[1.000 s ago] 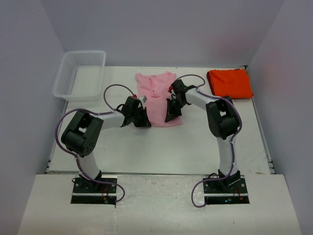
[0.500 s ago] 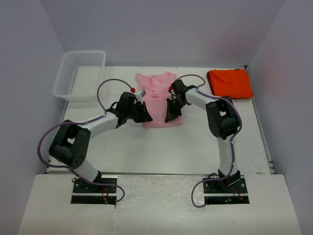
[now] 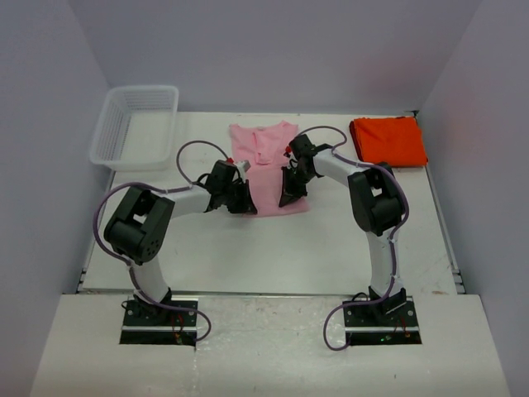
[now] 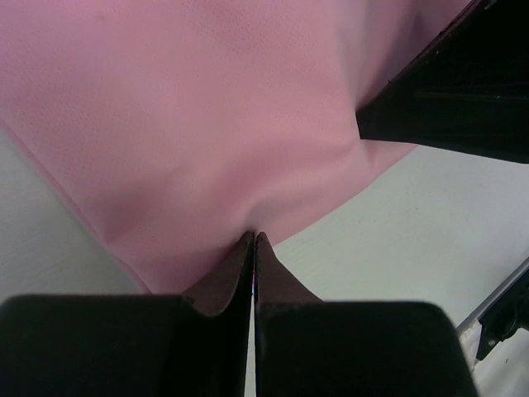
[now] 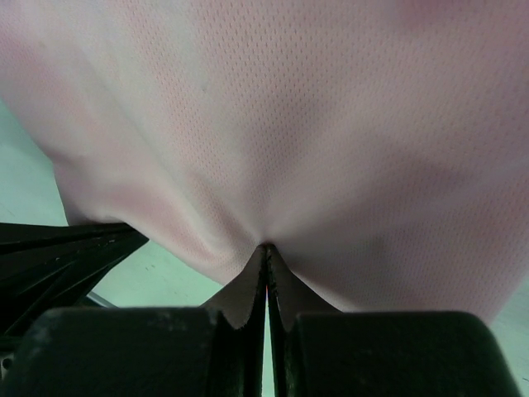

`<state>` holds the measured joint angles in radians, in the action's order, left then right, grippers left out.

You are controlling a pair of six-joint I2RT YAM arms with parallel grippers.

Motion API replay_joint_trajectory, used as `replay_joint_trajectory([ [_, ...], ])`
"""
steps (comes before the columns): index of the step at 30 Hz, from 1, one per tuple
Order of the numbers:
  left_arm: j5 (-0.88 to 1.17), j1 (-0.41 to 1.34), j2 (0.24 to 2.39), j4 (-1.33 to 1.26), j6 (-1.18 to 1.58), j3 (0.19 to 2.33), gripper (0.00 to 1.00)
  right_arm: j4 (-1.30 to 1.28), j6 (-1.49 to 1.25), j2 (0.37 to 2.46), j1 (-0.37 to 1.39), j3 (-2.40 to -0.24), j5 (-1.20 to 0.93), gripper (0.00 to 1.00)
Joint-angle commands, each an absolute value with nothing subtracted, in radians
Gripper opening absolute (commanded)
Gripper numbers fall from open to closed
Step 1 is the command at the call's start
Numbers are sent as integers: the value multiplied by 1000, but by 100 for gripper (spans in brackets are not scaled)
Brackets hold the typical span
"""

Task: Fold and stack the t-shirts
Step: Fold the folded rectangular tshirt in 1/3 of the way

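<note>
The light pink t-shirt (image 3: 266, 161) lies partly folded at the middle back of the table. My left gripper (image 3: 245, 201) is shut on its near left hem, and cloth bunches at the tips in the left wrist view (image 4: 254, 236). My right gripper (image 3: 291, 195) is shut on its near right hem, pinching pink fabric (image 5: 273, 124) at the tips in the right wrist view (image 5: 266, 246). The bright orange-red t-shirt (image 3: 388, 141) lies folded flat at the back right, apart from both grippers.
A white mesh basket (image 3: 136, 124) stands at the back left corner. The right gripper's black body (image 4: 446, 99) shows close by in the left wrist view. White table (image 3: 273, 248) lies in front of the shirt.
The left arm swung its elbow out left and the gripper up half a second ago, then came back to about where it was. The right arm has not moved.
</note>
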<state>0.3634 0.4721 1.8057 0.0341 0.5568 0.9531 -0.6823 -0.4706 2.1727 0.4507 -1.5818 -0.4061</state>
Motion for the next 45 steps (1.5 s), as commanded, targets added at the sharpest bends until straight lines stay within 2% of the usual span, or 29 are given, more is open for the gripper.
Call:
replay_joint_trajectory([
  [1, 339, 460, 1790, 18, 555, 930, 0, -716, -456, 2134, 451, -1586, -376, 0],
  [14, 323, 367, 1761, -54, 601, 738, 0, -706, -488, 2141, 453, -1549, -387, 0],
  [22, 374, 380, 1694, -95, 627, 621, 0, -632, -529, 2103, 460, -1413, -391, 0],
  [31, 396, 422, 1521, -112, 676, 456, 0, -549, -560, 2023, 495, -1243, -376, 0],
  [45, 380, 448, 1194, -15, 726, 238, 0, -353, -712, 1816, 663, -884, -315, 0],
])
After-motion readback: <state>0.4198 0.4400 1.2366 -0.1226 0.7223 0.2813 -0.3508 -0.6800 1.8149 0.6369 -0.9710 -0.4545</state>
